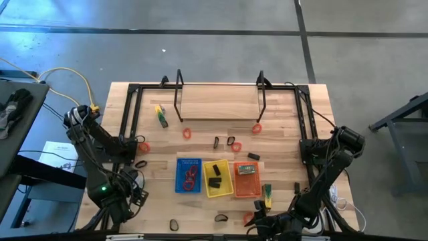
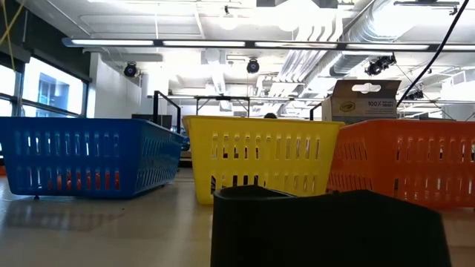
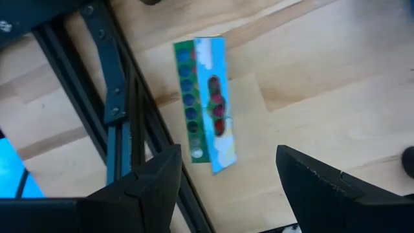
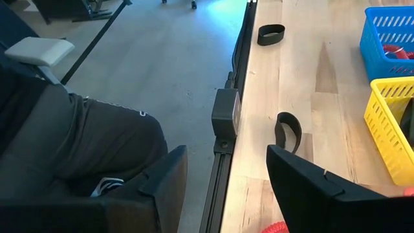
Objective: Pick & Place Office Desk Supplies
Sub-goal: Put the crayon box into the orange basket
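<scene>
Hovering with fingers released, the left gripper [image 3: 226, 188] should centre over the watercolour paint set before descending; the right gripper [image 4: 226, 188], also released, waits at the counter [image 4: 323, 77] edge.

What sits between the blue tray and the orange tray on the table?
The yellow tray sits between the blue tray and the orange tray, holding black pieces. The high view shows this best; the low view confirms the same order.

A cardboard box [image 2: 369, 100] on the desk, in the orange tray [image 2: 404, 167], reads "100%"; its smaller print is illegible.
</scene>
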